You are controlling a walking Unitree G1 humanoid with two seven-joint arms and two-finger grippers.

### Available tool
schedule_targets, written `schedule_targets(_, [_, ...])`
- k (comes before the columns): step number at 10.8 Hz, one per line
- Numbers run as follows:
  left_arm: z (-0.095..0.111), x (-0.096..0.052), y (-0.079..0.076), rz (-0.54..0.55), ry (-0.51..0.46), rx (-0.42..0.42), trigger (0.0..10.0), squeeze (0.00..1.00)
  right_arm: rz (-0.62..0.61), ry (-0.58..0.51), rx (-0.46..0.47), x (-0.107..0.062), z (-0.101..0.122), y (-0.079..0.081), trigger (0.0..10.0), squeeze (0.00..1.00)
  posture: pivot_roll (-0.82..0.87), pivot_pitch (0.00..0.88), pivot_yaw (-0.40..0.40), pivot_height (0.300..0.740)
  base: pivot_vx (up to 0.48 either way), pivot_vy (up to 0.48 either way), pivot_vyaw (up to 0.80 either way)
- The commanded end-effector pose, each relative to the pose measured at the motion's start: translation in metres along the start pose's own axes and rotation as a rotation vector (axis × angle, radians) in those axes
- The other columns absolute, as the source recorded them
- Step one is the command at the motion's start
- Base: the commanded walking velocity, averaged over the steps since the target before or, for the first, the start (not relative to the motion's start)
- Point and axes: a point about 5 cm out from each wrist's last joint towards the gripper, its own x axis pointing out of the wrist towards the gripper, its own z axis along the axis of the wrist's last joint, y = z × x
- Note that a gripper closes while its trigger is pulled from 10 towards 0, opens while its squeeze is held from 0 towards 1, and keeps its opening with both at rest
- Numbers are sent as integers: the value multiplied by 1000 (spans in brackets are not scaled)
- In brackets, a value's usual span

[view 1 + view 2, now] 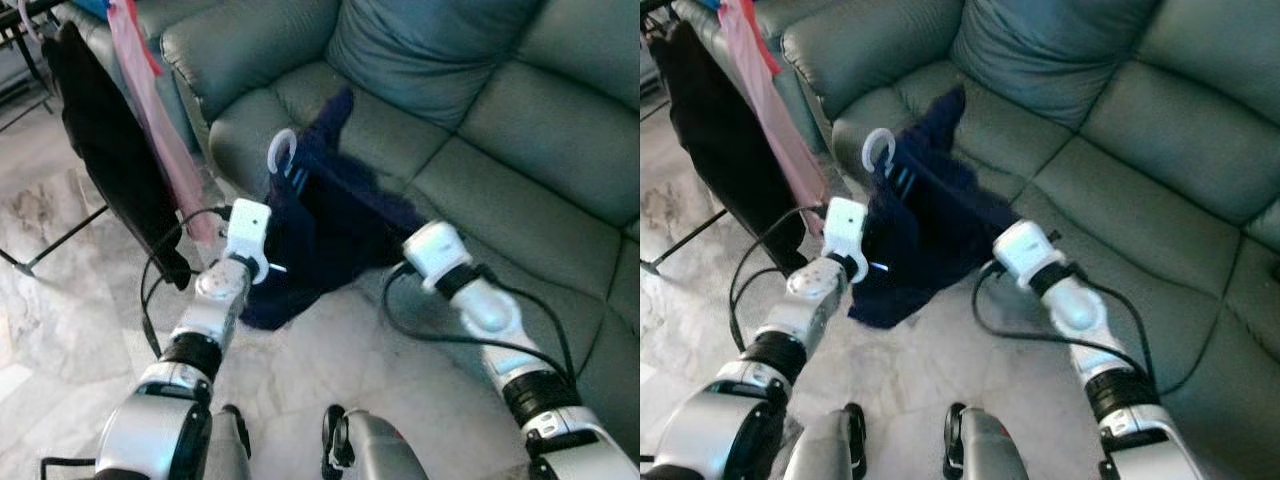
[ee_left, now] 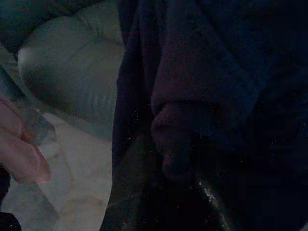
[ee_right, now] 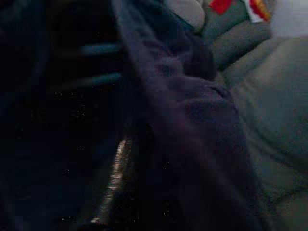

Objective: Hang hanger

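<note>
Lifted off the sofa [image 1: 520,120] but not yet hung: hanger [image 1: 283,152] with dark garment [image 1: 330,225] between left gripper [image 1: 268,262] and right gripper [image 1: 405,250], grip unclear; rack [image 1: 40,60] beyond left gripper

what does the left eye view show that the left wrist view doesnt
The left eye view takes in the white hanger hook above the dark blue garment, the black garment and the pink garment hanging at the left, the marble floor, and both the left gripper and the right gripper pushed into the blue cloth from either side. The left wrist view gives a close, dark look at folds of that cloth bunched ahead of the gripper. Both show the dark blue garment, the grey-green sofa and pale floor.
</note>
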Motion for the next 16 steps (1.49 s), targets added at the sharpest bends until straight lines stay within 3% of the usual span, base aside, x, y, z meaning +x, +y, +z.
schedule_targets(1, [11, 0, 12, 52, -51, -24, 0, 0, 24, 36, 62, -9, -8, 2, 10000, 1000, -52, 176, -76, 740, 0, 0, 0])
schedule_targets(3, [12, 1, 14, 50, -59, -24, 0, 0, 413, 151, 77, -30, -26, 34, 10000, 1000, -56, 185, -63, 740, 0, 0, 0])
schedule_targets(6, [6, -5, 13, -8, -72, 1, 0, 0, 642, 141, 142, -40, -21, 44, 10000, 1000, -64, 189, -55, 740, 0, 0, 0])
schedule_targets(7, [5, -8, 15, -42, -82, 67, 0, 0, 742, 105, 75, -46, -17, 47, 10000, 1000, -56, 185, -63, 740, 0, 0, 0])
schedule_targets(8, [5, -12, 22, -61, -82, 137, 0, 0, 874, 97, 99, -53, -10, 50, 10000, 1000, -49, 188, -70, 740, 0, 0, 0])
schedule_targets(9, [4, -15, 30, -74, -63, 225, 0, 0, 933, 90, 42, -53, 0, 49, 10000, 1000, -48, 193, -72, 740, 0, 0, 0])
schedule_targets(10, [2, -19, 36, -114, -38, 306, 0, 0, 885, 48, 27, -42, 17, 41, 10000, 1000, -53, 197, -68, 740, 0, 0, 0])
schedule_targets(11, [-3, -23, 33, -224, -14, 409, 0, 0, 847, 64, -56, -42, 20, 25, 10000, 1000, -61, 201, -66, 740, 0, 0, 0])
schedule_targets(12, [-12, -29, 32, -330, 39, 503, 0, 0, 799, 68, -61, -45, 27, 2, 10000, 1000, -72, 199, -51, 740, 0, 0, 0])
schedule_targets(15, [-27, -39, 29, -459, 110, 563, 0, 0, 701, 197, -288, -48, 22, -51, 10000, 1000, -75, 200, -43, 740, 0, 0, 0])
schedule_targets(16, [-30, -41, 29, -473, 119, 580, 0, 0, 705, 224, -304, -48, 22, -58, 10000, 1000, -76, 202, -45, 740, 0, 0, 0])
